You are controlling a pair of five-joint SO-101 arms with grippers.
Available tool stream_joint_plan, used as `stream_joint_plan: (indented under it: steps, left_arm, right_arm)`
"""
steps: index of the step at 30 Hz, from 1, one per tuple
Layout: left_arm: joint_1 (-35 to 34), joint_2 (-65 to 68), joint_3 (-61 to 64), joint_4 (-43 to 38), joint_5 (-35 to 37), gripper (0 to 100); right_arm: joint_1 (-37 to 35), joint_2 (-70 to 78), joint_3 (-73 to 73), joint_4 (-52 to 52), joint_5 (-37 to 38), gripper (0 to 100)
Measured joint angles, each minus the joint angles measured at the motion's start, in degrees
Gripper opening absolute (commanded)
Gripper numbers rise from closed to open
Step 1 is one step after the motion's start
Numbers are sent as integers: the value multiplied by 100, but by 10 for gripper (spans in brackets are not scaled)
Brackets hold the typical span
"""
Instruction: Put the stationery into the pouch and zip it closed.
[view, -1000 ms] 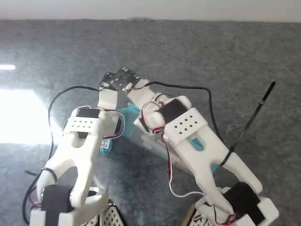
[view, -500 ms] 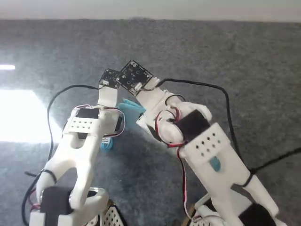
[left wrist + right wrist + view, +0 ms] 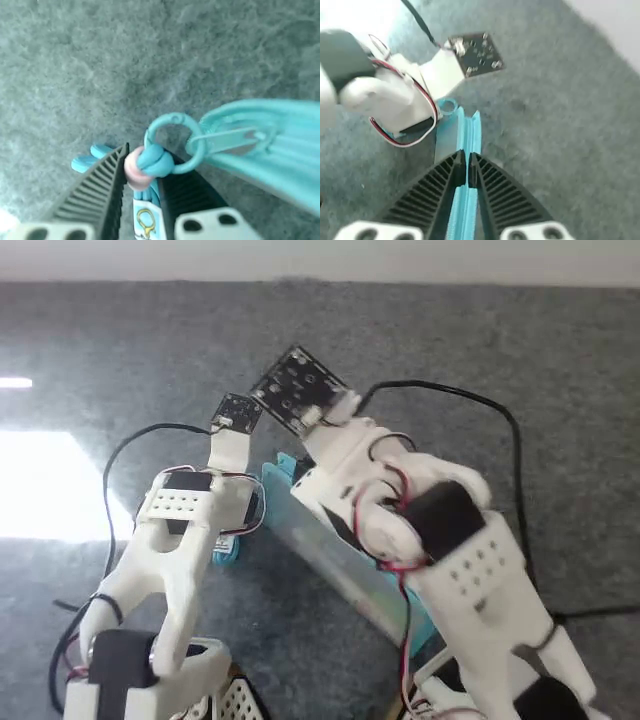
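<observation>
Two grippers work at one pouch here, and the step in hand looks to be the zipping. The left gripper (image 3: 144,164) has its jaws clamped on the cord knot (image 3: 152,161), with a pink bead (image 3: 133,169) wedged against one finger. Just past its fingertips the cord loops through a teal ring (image 3: 172,142). Beyond the ring lies the zip pull (image 3: 227,141), joined to the end of the pouch (image 3: 280,160), which stretches away from the tool.

From above, the pouch (image 3: 335,555) runs as a slanted strip over the table (image 3: 520,360), from the left arm (image 3: 170,540) toward the right arm (image 3: 450,540). The right gripper (image 3: 468,160) has its jaws shut on nothing, raised above the pouch's zip edge (image 3: 469,130), which runs straight ahead of its tips toward the ring. I cannot tell how much of the zip is already closed. No stationery can be made out through the pouch wall.

To do this well, I judge that both grippers must pull in line with the zip. One end draws the pull along the teeth while the other holds the strip taut, with no twist or sideways drag. The knot and bead give the left jaws a stop against slipping, so steady tension should serve better than a jerk. If the strip sags or bends between the tools, the slider will likely jam.
</observation>
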Motion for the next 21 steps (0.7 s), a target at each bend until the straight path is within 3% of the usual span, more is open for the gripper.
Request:
stream_joint_plan:
  steps: [3,5,18,21]
  left_arm:
    - [9,0,0,0,0,9]
    - [9,0,0,0,0,9]
    - [18,0,0,0,0,9]
    - [18,0,0,0,0,9]
  right_arm:
    - [0,677,0,-18,-88,331]
    - [0,1046,0,-88,-105,399]
    - [-62,2084,0,-431,-97,403]
    - [-70,2268,0,-448,-97,326]
